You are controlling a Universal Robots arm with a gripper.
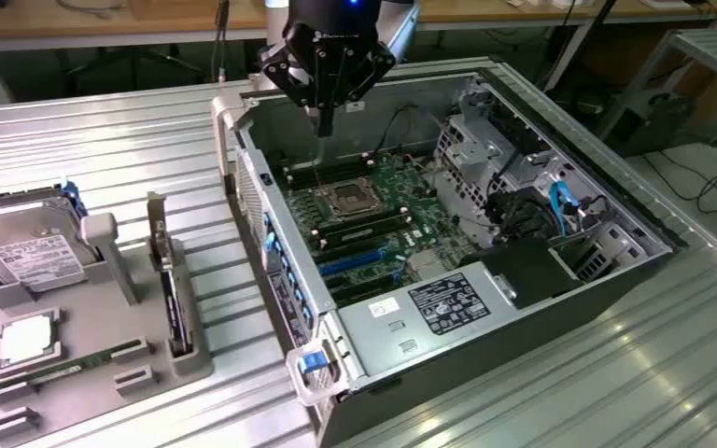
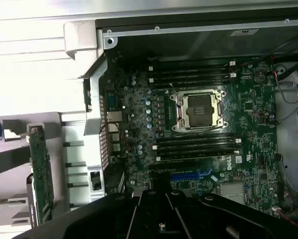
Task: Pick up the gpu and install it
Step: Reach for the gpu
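The gripper (image 1: 324, 129) hangs in the upper middle of the exterior view, over the rear rim of the open computer case (image 1: 272, 243). Its jaws are pressed together into one narrow tip and hold nothing. The tip stands clear above the motherboard (image 1: 396, 215), just beyond the bare processor socket (image 1: 346, 198), with open air between it and the case walls on either side.

The gpu (image 1: 169, 289) stands on edge in a grey holder (image 1: 109, 336) at the exterior view's lower left, well apart from the gripper. A strip of ribbed counter (image 1: 109, 140) lies between holder and case. Further to the exterior view's left in the same holder sit a hard drive (image 1: 35, 252) and a memory stick (image 1: 72, 366).

In the exterior view the gpu is a thin dark upright blade. The wrist view gives its green face, standing outside the case wall. That view also looks straight down on the socket, the black memory slots flanking it, and a blue slot (image 2: 188, 176) close to the gripper's dark body.
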